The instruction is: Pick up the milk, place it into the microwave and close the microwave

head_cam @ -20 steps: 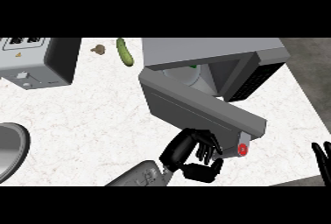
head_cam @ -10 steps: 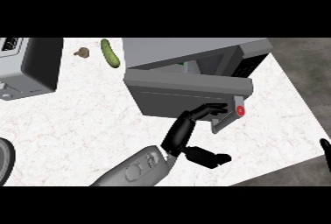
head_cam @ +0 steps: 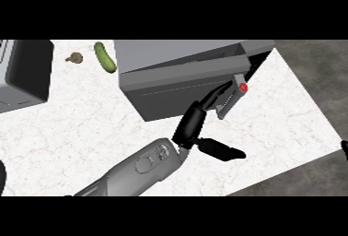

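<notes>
The grey microwave (head_cam: 178, 54) stands at the back centre of the counter. Its door (head_cam: 170, 96) is nearly against the body, with a narrow dark gap still showing at the right end. A handle strip with a red dot (head_cam: 242, 87) sticks out at that end. My left hand (head_cam: 197, 120) reaches up from the lower middle, its straight fingers (head_cam: 216, 96) pressed against the door face and the thumb (head_cam: 222, 149) spread out to the right. It holds nothing. No milk is visible. Only a sliver of my right hand (head_cam: 345, 150) shows at the right edge.
A green cucumber (head_cam: 105, 57) and a small brown mushroom (head_cam: 74, 57) lie at the back left. A grey appliance (head_cam: 24, 73) fills the left edge. The white counter (head_cam: 285, 115) ends on the right along a diagonal edge, with dark floor beyond.
The microwave door has swung from wide open to almost shut, with my left hand following it forward and to the right. The right hand has slipped nearly out of view.
</notes>
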You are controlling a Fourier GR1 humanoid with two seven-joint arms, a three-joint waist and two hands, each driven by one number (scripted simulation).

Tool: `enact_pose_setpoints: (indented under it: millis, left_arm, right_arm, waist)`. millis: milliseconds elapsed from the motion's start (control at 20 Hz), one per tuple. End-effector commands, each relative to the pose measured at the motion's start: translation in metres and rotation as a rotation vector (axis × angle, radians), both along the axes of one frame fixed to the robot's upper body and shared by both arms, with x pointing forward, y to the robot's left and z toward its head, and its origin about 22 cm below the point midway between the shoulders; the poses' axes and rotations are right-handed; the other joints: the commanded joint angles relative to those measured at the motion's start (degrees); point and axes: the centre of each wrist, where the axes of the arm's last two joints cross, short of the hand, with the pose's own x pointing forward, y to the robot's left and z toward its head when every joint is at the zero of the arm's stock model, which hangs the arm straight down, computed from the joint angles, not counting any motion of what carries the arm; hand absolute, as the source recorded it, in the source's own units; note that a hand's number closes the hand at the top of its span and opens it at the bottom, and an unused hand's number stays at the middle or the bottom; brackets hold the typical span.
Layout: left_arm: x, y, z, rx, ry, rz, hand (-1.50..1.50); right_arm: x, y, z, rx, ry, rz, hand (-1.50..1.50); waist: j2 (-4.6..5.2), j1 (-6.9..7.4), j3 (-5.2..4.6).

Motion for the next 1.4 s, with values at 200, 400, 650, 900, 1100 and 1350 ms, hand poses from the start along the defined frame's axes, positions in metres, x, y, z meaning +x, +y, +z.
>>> enact_pose_setpoints:
  millis: [200,400,650,900,1100,1350]
  left_arm:
    - [0.018,-0.006,0.015,-0.018,-0.025,0.038,-1.5]
    - [0.026,-0.004,0.015,-0.014,-0.015,0.061,-1.5]
    - [0.028,-0.006,0.018,-0.033,-0.029,0.073,-1.5]
    - [0.029,-0.005,0.014,-0.028,-0.035,0.084,-1.5]
    - [0.032,-0.006,0.018,-0.051,-0.047,0.085,-1.5]
    - [0.03,-0.007,0.015,-0.051,-0.051,0.091,-1.5]
  right_arm:
    - [0.011,-0.002,0.014,0.006,-0.023,0.076,-1.5]
    - [0.014,-0.002,0.019,0.009,-0.032,0.095,-1.5]
    - [0.018,-0.007,0.025,-0.001,-0.032,0.095,-1.5]
    - [0.021,-0.012,0.032,-0.007,-0.036,0.093,-1.5]
    - [0.023,-0.014,0.032,0.0,-0.03,0.1,-1.5]
    - [0.027,-0.017,0.037,-0.004,-0.025,0.109,-1.5]
  waist:
    - [0.7,-2.11,0.05]
    - [0.91,-3.14,0.06]
    - [1.07,-3.86,0.05]
    - [1.1,-4.48,0.02]
    - [1.15,-4.61,0.09]
    - [1.1,-5.25,0.11]
